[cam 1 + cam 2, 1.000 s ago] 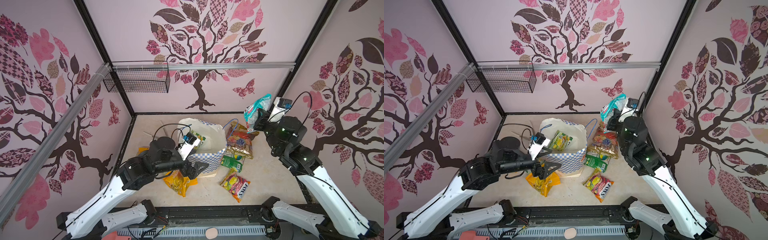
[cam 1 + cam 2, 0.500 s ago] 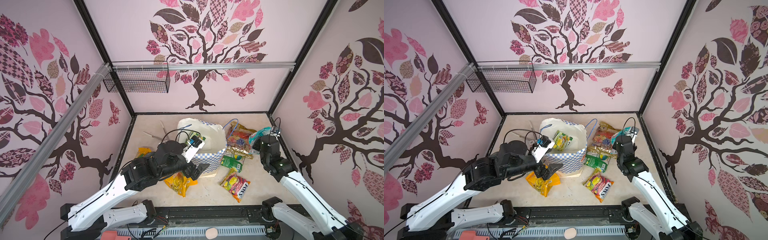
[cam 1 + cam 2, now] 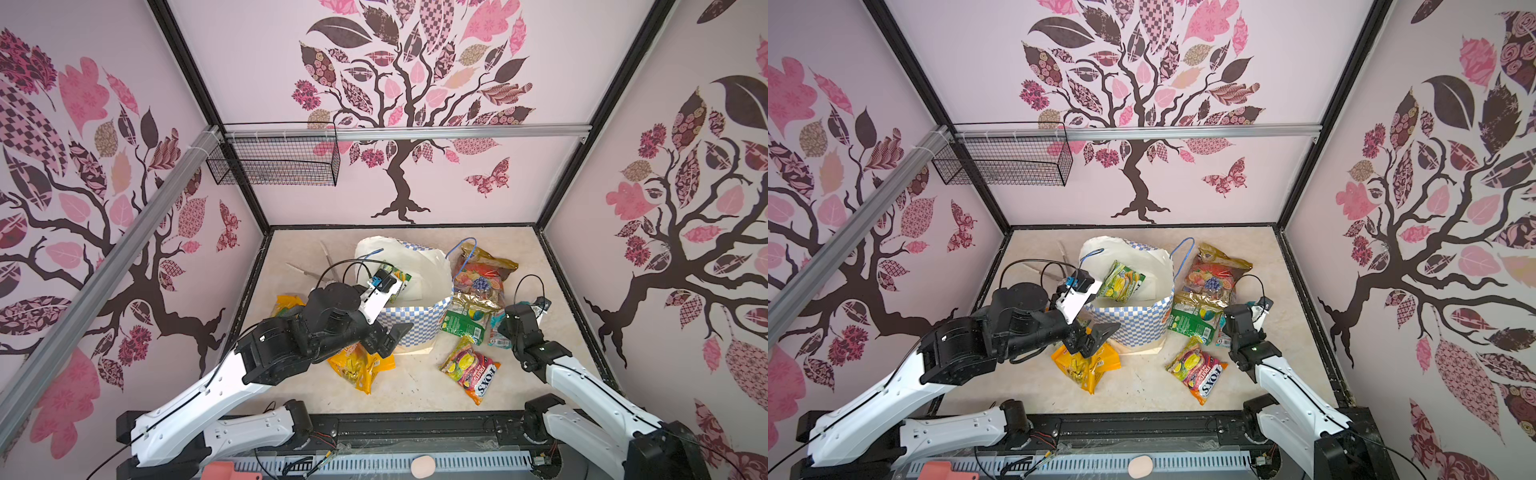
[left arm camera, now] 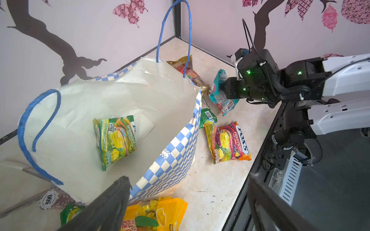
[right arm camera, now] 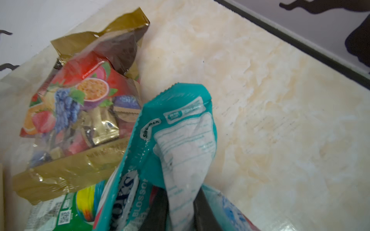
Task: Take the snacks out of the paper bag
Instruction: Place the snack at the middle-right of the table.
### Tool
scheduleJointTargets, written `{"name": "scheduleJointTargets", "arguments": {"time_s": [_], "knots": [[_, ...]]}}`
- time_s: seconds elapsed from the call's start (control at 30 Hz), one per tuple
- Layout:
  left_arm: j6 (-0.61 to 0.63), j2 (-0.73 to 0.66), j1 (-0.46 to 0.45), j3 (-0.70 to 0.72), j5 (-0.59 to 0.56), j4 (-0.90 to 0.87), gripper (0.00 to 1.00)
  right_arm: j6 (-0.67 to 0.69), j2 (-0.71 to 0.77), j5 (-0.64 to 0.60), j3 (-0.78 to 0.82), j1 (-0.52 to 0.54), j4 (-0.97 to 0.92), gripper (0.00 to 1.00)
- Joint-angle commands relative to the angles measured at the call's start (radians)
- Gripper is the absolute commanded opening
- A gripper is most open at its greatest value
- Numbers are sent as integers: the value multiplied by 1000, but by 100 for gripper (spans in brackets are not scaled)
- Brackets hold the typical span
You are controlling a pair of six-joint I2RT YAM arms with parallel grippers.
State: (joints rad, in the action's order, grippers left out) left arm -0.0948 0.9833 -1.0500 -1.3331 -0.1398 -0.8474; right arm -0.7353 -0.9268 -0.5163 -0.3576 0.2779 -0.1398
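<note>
Down from its raised pose 1 second ago, the right tool (image 4: 226,91) now sits low over the desk (image 3: 415,386), clamped on a crinkly teal FOX'S packet (image 5: 180,140). Jaws apart, the left tool (image 3: 388,337) hovers just before the cream checkered paper bag (image 4: 170,152). 1 green Spring Tea packet (image 4: 115,138) lies inside the bag, ahead of that tool.

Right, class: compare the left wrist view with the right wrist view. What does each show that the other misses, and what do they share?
Left wrist only: the paper bag's white inside holding a Spring Tea packet, and the FOX'S Fruits packet. Right wrist only: the gold fruit-print packet's whole front, grapes and strawberry. Both: the teal FOX'S packet pinched in the right gripper, that gold packet's top, the green packet.
</note>
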Motion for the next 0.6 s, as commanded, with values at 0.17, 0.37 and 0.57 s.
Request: {"name": "scheduleJointTargets", "arguments": {"time_s": [0.17, 0.37, 0.57], "knots": [[-5, 5, -4, 8, -29, 8, 93, -40, 14, -3, 11, -5, 45, 24], [-1, 2, -4, 10, -48, 19, 93, 7, 73, -22, -18, -5, 34, 43], [8, -16, -2, 20, -69, 43, 93, 87, 174, 9, -119, -5, -12, 59]]}}
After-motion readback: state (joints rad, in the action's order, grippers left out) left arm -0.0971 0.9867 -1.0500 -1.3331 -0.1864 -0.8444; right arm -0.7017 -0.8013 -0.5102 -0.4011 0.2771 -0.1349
